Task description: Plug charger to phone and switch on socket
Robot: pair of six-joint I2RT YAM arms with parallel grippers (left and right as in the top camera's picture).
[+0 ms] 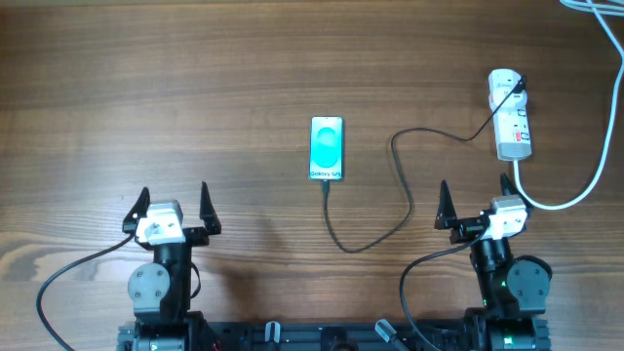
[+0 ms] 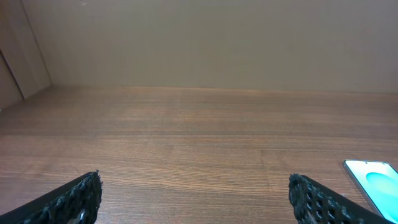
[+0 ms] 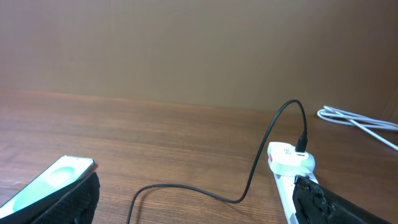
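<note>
The phone (image 1: 327,148) lies flat mid-table with its cyan screen lit. It also shows in the left wrist view (image 2: 373,182) and the right wrist view (image 3: 53,180). The thin black charger cable (image 1: 404,200) runs from the far end of the white socket (image 1: 510,119), loops toward me, and ends at the phone's near edge. I cannot tell if its tip is inserted. In the right wrist view the cable (image 3: 252,183) rises to the socket (image 3: 289,160). My left gripper (image 1: 174,200) is open and empty, left of the phone. My right gripper (image 1: 475,193) is open and empty, just short of the socket.
The socket's thick white lead (image 1: 570,202) curves from its near end out right and up past the table's far right corner, and shows in the right wrist view (image 3: 360,121). Bare wooden tabletop (image 2: 199,137) lies ahead of the left gripper (image 2: 196,199).
</note>
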